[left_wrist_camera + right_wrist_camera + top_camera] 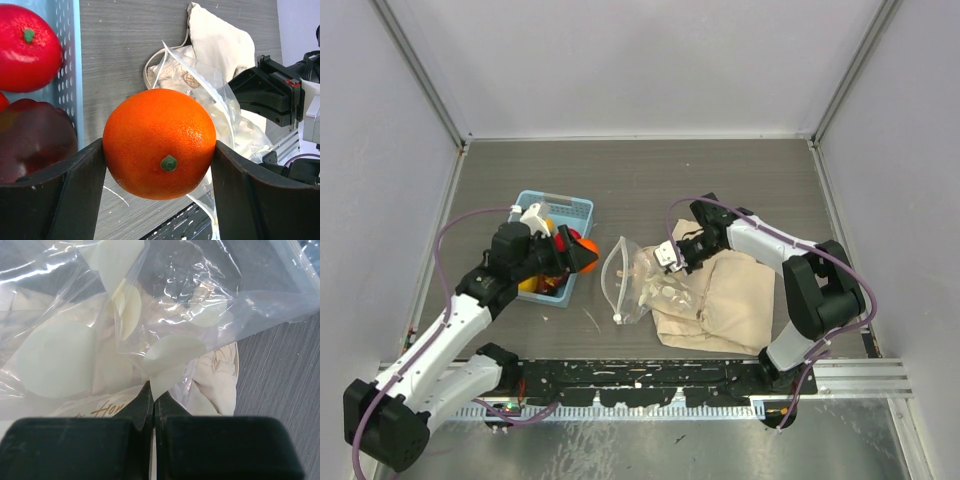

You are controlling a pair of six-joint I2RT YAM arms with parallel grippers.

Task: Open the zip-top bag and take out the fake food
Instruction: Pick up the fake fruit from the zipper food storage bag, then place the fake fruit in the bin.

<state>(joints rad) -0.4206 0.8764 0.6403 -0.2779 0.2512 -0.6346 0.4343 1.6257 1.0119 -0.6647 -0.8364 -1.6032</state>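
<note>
We judge it nearly done: our left pincer (pixel 578 252) grips the orange (pixel 150 130) beside the basket (pixel 570 207), and our right pincer (pixel 152 400) is clamped on the seemingly empty zip-top bag (pixel 635 275).

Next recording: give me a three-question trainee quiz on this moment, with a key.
1. True or false: the left end effector is empty.
2. The right end effector is pinched shut on: A) the zip-top bag B) the cloth bag C) nothing.
3. Which container holds the red fruit?

Key
1. False: it grips the orange fruit.
2. A.
3. The blue basket.
</note>
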